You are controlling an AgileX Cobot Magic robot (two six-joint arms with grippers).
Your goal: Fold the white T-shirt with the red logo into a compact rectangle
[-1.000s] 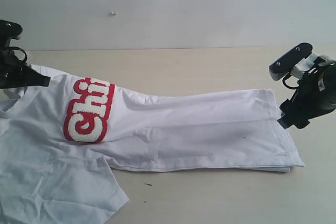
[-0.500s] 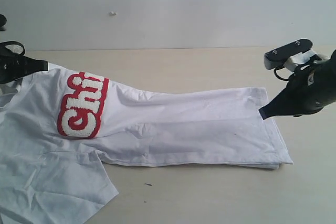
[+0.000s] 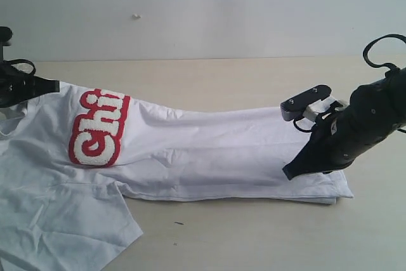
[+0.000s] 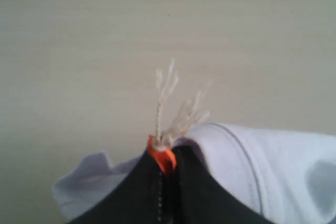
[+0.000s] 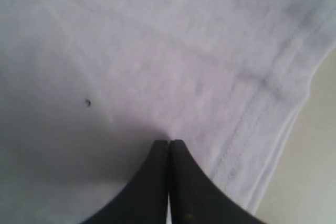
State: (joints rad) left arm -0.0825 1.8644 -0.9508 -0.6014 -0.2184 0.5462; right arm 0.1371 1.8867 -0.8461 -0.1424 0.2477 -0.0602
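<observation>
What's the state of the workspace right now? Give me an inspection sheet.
Surface: pale table.
Job's things: white T-shirt lies partly folded lengthwise, one sleeve spread out flat; red logo faces up.
Clutter: small dark speck on the table beside the shirt.
Hands: left hand shut on the shirt's orange neck tag; right hand shut, tips down on the shirt near its hem.
Cables: black cable loops up at the right edge.
Surroundings: plain pale wall with one small mark.
</observation>
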